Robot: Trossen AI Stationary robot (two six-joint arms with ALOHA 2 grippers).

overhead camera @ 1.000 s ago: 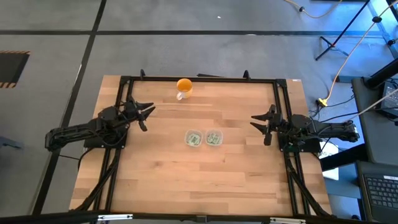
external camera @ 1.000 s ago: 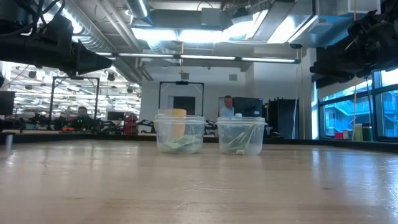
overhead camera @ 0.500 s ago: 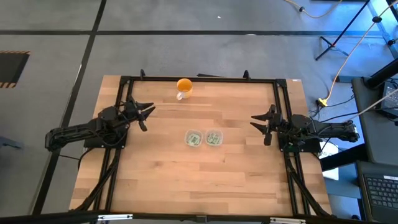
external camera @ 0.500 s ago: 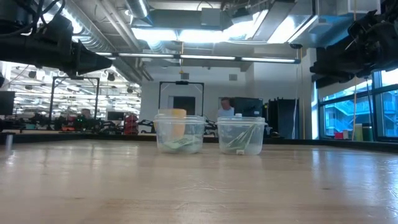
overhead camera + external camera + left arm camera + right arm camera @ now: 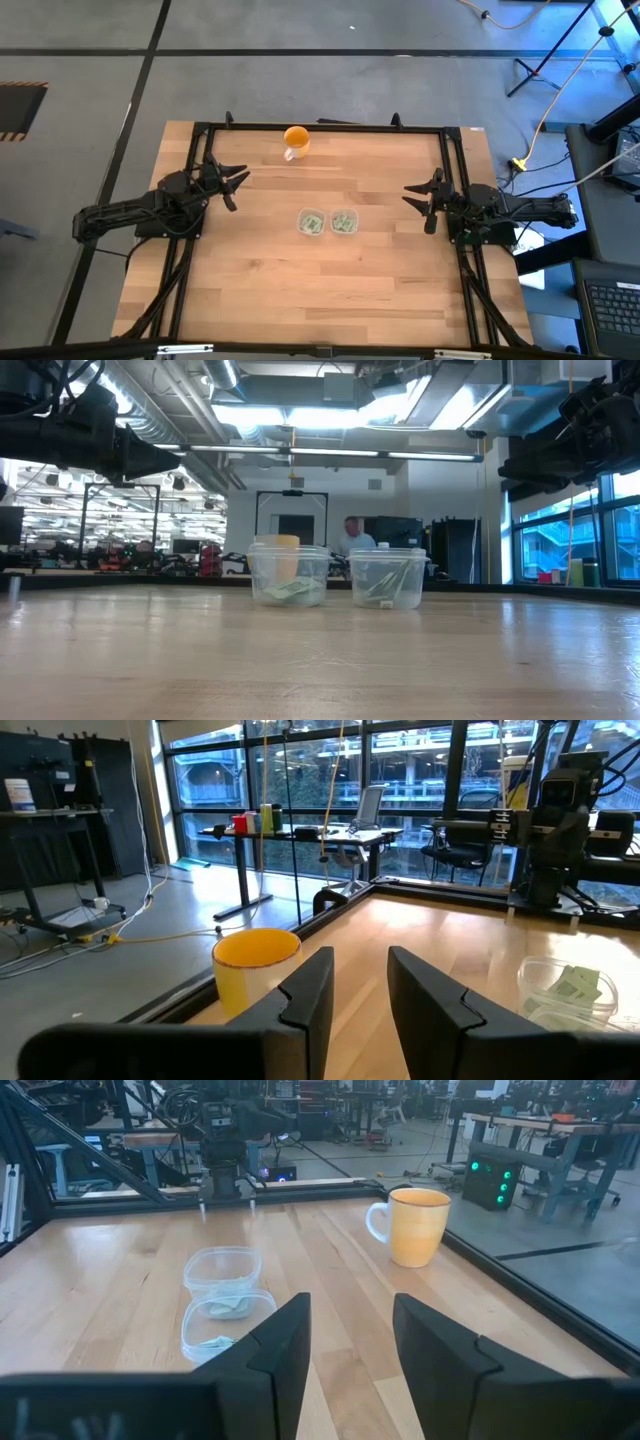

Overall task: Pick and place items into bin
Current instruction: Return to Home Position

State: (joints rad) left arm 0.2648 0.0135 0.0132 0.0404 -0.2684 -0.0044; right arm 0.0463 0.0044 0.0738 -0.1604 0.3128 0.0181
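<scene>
Two small clear tubs stand side by side at the table's middle, the left tub [image 5: 313, 222] [image 5: 288, 575] and the right tub [image 5: 344, 222] [image 5: 388, 578]. Pale green packets [image 5: 287, 591] [image 5: 573, 984] lie on the bottom of both. My left gripper [image 5: 238, 183] [image 5: 360, 965] hovers open over the table's left part, pointing toward the tubs and touching nothing. My right gripper [image 5: 415, 199] [image 5: 350, 1308] hovers open on the right, also pointing at the tubs [image 5: 222, 1270]. Both grippers are held well above the tabletop.
An orange cup [image 5: 295, 140] [image 5: 255, 965] [image 5: 418, 1225] stands near the table's far edge, left of centre and behind the left tub. A black frame [image 5: 320, 127] runs along the table's sides. Bare wood lies between each gripper and the tubs. A person [image 5: 352, 535] moves in the room behind.
</scene>
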